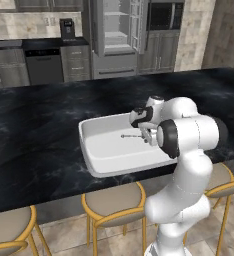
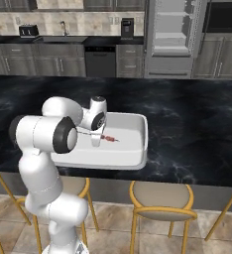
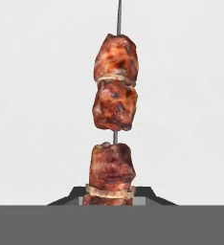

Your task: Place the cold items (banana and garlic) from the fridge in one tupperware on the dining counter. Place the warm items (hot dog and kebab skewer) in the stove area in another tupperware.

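Gripper (image 3: 111, 197) clamped tight on kebab skewer (image 3: 114, 119) at its lowest meat chunk, bottom centre of hand view. Skewer poised over white tupperware (image 1: 101, 155), centre frame on black marble desk (image 1: 34, 130).

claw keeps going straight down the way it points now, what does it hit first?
Most likely the floor of the large shallow white rectangular tray. The claw, shut on the kebab skewer of browned meat chunks, points down into it; the skewer would touch first. The gap is unclear.
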Tool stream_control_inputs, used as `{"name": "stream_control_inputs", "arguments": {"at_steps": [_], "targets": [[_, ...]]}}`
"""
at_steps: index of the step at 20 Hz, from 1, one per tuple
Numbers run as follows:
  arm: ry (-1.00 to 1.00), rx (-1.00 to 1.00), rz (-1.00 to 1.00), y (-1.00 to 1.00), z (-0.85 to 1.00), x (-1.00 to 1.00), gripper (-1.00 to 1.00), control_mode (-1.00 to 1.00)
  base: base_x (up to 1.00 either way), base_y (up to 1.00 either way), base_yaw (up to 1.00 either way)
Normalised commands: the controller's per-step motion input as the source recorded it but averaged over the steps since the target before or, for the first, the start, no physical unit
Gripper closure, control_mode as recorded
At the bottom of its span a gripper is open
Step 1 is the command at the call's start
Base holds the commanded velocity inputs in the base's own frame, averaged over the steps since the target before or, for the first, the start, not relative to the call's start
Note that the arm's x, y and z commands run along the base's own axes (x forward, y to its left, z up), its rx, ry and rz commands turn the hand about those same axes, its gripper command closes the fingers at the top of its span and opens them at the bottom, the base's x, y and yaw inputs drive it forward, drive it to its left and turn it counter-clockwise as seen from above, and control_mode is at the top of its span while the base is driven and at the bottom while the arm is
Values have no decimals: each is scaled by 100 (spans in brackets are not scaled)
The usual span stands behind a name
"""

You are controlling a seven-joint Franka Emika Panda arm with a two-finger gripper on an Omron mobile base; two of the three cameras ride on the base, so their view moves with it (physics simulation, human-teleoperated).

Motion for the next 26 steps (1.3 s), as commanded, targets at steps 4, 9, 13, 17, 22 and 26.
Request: {"name": "stream_control_inputs", "arguments": {"at_steps": [4, 9, 13, 17, 22, 26], "targets": [[0, 1, 0, -6, -31, 15, 100, -100, 0, 0, 0], [0, 0, -2, -1, -20, 4, 100, -100, 0, 0, 0], [0, 0, -4, 0, -15, 0, 100, -100, 0, 0, 0], [0, 0, -4, 0, -15, 0, 100, -100, 0, 0, 0], [0, 0, -1, 0, -14, 0, 100, -100, 0, 0, 0], [0, 0, 0, -2, -14, 0, 100, -100, 0, 0, 0]]}}
